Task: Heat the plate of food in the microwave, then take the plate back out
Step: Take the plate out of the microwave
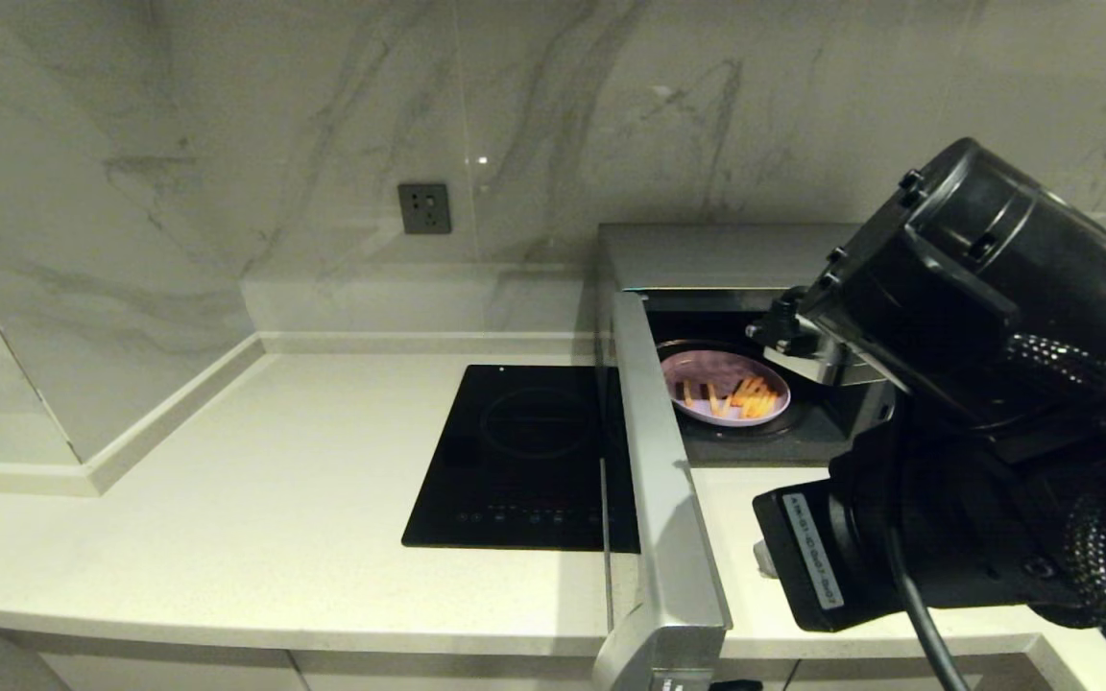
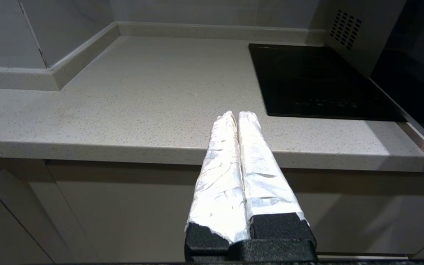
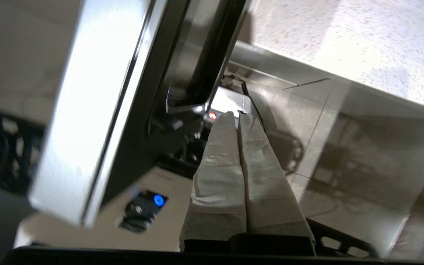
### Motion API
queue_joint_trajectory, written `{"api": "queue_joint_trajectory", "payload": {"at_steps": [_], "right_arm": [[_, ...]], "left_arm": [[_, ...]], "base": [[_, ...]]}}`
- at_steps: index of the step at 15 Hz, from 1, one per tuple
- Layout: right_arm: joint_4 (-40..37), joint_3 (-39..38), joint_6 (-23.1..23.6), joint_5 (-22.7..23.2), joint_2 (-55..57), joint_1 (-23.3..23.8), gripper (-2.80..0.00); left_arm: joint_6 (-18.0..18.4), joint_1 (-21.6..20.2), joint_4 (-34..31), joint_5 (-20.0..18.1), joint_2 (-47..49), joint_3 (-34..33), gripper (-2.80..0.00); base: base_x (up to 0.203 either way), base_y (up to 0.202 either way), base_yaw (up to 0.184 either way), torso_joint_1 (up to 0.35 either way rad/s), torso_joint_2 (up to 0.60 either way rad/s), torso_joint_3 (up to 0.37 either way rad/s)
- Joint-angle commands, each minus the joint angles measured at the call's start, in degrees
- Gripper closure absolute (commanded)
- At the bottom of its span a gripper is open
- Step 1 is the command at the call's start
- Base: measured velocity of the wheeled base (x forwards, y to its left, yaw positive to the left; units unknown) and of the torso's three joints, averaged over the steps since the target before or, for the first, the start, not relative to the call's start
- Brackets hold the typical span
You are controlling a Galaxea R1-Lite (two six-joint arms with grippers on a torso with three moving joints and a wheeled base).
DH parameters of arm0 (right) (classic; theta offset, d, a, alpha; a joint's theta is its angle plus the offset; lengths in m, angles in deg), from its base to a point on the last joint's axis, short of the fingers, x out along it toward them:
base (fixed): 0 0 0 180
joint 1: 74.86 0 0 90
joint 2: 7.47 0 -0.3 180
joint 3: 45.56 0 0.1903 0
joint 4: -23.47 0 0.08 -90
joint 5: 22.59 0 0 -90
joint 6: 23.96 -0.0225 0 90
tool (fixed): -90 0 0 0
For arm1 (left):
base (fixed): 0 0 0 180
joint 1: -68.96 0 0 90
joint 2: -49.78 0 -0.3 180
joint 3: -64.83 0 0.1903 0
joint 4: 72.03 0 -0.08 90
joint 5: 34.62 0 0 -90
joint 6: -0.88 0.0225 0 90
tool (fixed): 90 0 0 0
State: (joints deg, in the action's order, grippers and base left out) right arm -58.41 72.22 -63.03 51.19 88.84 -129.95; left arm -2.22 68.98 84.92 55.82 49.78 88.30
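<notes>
The silver microwave [image 1: 726, 251] stands at the back right of the counter, its door [image 1: 663, 480] swung wide open toward me. Inside, the pale lilac plate [image 1: 707, 369] with orange-yellow food sticks [image 1: 750, 395] rests on the glass turntable. My right arm [image 1: 975, 384] reaches in front of the cavity. In the right wrist view my right gripper [image 3: 236, 113] is shut and empty, pointing down beside the door's [image 3: 98, 110] outer edge, in front of the cabinet. My left gripper [image 2: 237, 114] is parked, shut on nothing, at the counter's front edge.
A flat black induction cooktop [image 1: 524, 456] lies just left of the open door. A wall socket [image 1: 423, 208] sits in the marble backsplash. The pale speckled counter [image 1: 255, 499] stretches left to a corner ledge. The microwave's vented side [image 2: 348, 36] shows in the left wrist view.
</notes>
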Motion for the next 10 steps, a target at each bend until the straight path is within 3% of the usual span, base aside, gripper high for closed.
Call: {"api": "queue_joint_trajectory", "payload": {"at_steps": [1, 10], "right_arm": [[-0.37, -1.07, -1.87, -0.73, -1.24, 0.60, 0.00], [-0.37, -1.72, -1.92, -0.92, -1.48, 0.56, 0.00]], "left_arm": [[-0.06, -0.02, 0.03, 0.00, 0.00, -0.01, 0.00], [-0.06, -0.02, 0.03, 0.00, 0.00, -0.01, 0.00]], "base": [[0.000, 0.000, 0.000, 0.000, 0.00, 0.000], [0.000, 0.000, 0.000, 0.000, 0.00, 0.000]]}}
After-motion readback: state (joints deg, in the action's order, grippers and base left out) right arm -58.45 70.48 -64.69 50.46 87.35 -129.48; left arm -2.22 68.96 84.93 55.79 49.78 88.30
